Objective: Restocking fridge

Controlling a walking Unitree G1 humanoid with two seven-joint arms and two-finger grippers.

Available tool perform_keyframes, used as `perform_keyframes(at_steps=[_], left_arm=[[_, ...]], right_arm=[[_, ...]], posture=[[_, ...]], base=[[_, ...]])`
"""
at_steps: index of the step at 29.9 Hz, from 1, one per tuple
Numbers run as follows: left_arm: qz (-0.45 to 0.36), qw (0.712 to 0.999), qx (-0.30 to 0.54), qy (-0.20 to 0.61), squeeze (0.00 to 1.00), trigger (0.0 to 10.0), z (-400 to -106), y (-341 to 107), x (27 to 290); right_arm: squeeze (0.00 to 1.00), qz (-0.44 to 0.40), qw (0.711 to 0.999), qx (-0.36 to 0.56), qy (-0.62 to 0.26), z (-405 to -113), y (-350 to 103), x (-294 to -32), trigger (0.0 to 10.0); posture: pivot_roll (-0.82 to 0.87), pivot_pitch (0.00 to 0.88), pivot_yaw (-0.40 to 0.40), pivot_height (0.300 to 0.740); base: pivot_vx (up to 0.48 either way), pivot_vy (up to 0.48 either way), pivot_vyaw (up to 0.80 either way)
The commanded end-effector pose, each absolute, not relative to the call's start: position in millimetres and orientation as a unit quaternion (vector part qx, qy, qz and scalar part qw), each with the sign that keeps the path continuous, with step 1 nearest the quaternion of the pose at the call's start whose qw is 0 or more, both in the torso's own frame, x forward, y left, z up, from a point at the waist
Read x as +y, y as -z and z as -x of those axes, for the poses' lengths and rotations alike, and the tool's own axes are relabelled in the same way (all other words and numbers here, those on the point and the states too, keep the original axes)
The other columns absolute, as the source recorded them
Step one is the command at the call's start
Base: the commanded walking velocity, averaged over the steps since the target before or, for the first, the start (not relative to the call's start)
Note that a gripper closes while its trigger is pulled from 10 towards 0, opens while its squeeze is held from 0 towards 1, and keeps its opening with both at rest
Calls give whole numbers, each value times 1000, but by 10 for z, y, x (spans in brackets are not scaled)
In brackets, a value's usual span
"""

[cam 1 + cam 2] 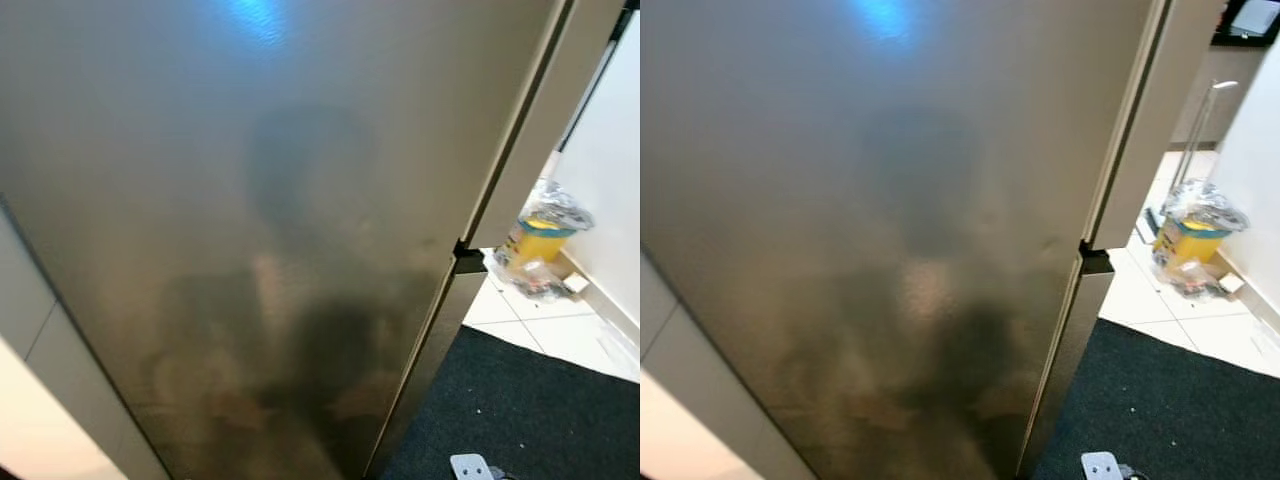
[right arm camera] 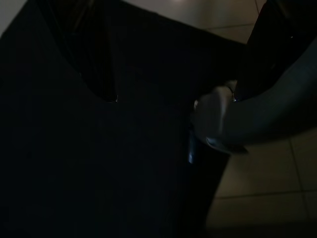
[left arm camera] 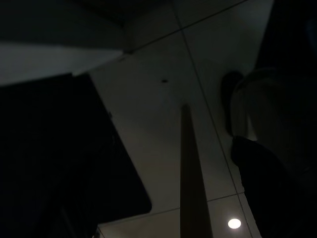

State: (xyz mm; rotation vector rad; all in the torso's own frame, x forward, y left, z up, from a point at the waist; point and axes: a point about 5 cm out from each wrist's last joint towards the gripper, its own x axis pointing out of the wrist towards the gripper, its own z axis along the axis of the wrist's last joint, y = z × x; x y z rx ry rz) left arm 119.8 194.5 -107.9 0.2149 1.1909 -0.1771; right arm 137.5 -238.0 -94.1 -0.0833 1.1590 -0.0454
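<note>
The fridge was shut and its side was right up in the camera's face, brushed steel with just blurry reflections on it. Off to its right a dark mat point(image 1: 530, 410) lay on white floor tiles point(image 1: 560, 335), with a plastic-wrapped yellow bucket point(image 1: 1192, 240) by the wall. Both wrist views were super dark, just floor and mat, so couldn't tell whether either hand was apart or together.
</note>
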Motion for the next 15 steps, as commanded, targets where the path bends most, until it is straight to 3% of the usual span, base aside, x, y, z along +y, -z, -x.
perform_keyframes(at_steps=[1, 5, 11, 15], left_arm=[[-110, 817, 560, 88, 0, 10000, -1191, 1075, 1983], [-108, 817, 560, 86, 0, 10000, -1190, 1075, 1984], [-104, 820, 558, 75, 0, 10000, -1191, 1074, 1994], [-108, 819, 558, 75, 0, 10000, -1194, 1072, 1997]], right_arm=[[0, 38, 837, 546, 28, -1353, 932, -2439, 10000], [0, 39, 836, 547, 29, -1339, 931, -2459, 10000], [0, 36, 837, 545, 29, -1362, 928, -2441, 10000], [0, 30, 842, 539, 21, -1490, 930, -2263, 10000]], posture=[[-41, 0, -2, 740], [-41, 0, -2, 740], [-40, 0, -1, 740], [-40, 0, -1, 740]], base=[[0, -480, 0], [0, -480, 0], [0, 0, 0], [0, 0, 0]])
